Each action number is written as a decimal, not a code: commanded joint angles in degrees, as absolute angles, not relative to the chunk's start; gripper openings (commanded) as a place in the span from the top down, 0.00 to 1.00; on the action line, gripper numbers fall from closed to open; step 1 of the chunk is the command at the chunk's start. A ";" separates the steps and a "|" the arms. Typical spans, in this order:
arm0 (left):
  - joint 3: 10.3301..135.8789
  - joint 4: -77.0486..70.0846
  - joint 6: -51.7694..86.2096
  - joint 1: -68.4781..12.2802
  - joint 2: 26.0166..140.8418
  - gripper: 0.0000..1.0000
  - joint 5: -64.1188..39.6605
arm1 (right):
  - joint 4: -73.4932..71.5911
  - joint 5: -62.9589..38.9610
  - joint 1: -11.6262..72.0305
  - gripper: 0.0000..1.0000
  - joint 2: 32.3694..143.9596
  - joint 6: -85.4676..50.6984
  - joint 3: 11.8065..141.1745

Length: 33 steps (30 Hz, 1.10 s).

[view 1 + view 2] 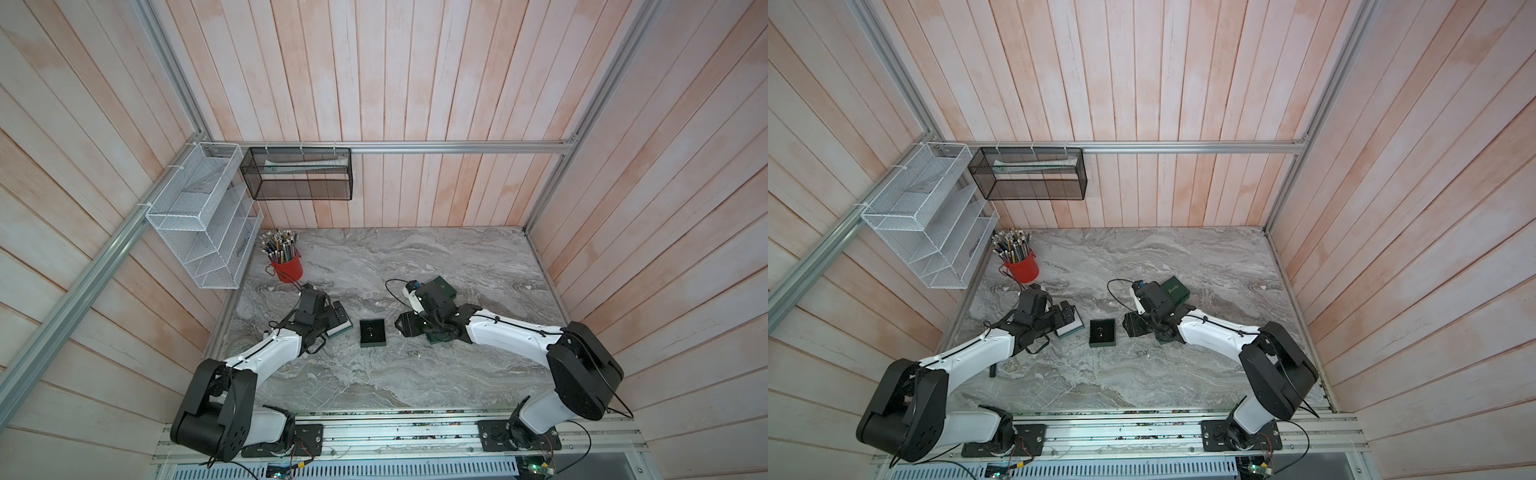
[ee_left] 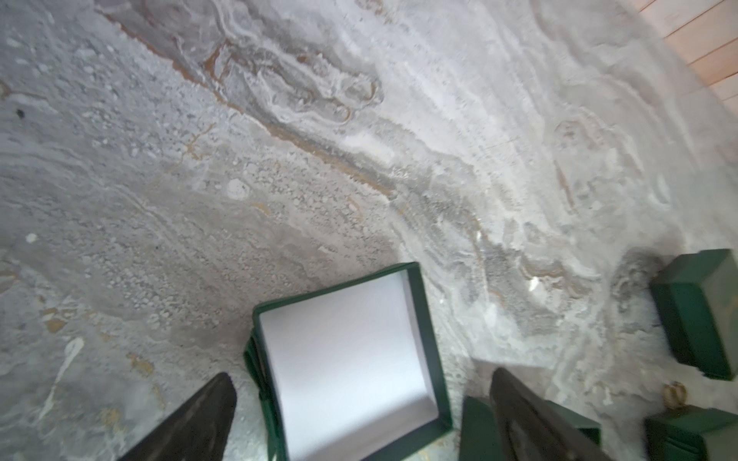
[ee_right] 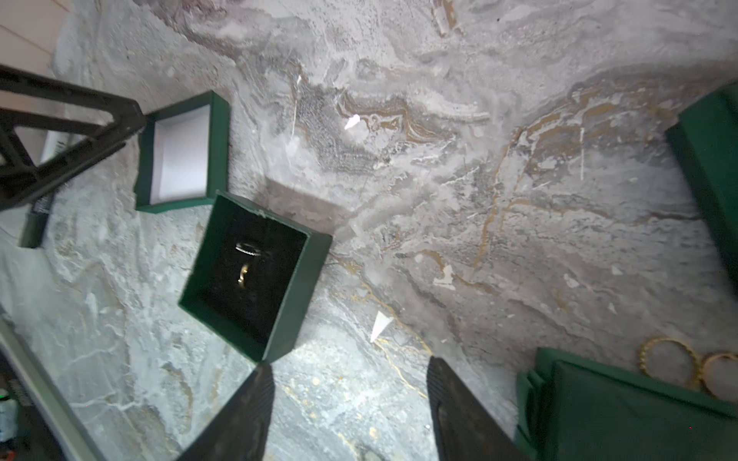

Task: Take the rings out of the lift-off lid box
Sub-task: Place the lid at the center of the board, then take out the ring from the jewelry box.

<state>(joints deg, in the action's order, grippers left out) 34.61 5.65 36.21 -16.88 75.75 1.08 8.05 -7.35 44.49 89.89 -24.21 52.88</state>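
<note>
The lift-off lid box (image 1: 372,332) stands open mid-table, green outside and black inside. In the right wrist view this box (image 3: 255,275) holds two rings (image 3: 247,247), both thin hoops on the black lining. Its lid (image 2: 347,359) lies upside down beside it, white inside showing. My left gripper (image 2: 361,375) is open and straddles the lid, with a gap at each finger. My right gripper (image 3: 349,367) is open over bare table, just off a corner of the box, with nothing between its fingers. Two more rings (image 3: 669,361) lie on the table.
A closed green box (image 1: 442,289) sits beyond my right wrist. Another green box (image 3: 623,411) lies under the right arm, next to the loose rings. A red cup of pencils (image 1: 286,266) stands at the back left, below wire baskets (image 1: 199,216) on the wall.
</note>
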 commanded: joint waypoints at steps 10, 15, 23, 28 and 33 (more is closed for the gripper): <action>33.64 10.11 36.76 -15.90 68.63 0.00 -0.38 | 7.12 -10.16 48.71 0.56 98.83 -20.22 62.43; 31.34 9.43 38.40 -15.21 65.65 0.00 -1.62 | 6.29 -8.64 50.94 0.53 101.77 -15.84 64.01; 29.33 8.19 39.81 -15.14 64.31 0.00 -3.94 | 6.70 -3.08 52.47 0.52 107.16 -9.91 67.17; 28.64 7.31 39.91 -15.17 63.98 0.00 -4.57 | 6.59 -0.03 52.55 0.52 109.65 -8.39 69.03; 28.71 7.12 39.60 -15.16 63.73 0.00 -4.75 | 6.20 -0.05 52.73 0.52 111.09 -7.34 69.75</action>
<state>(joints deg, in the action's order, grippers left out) 29.06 8.10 39.48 -15.42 64.58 -4.14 6.09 -1.52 52.36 109.84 -8.93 68.53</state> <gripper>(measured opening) 0.999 0.484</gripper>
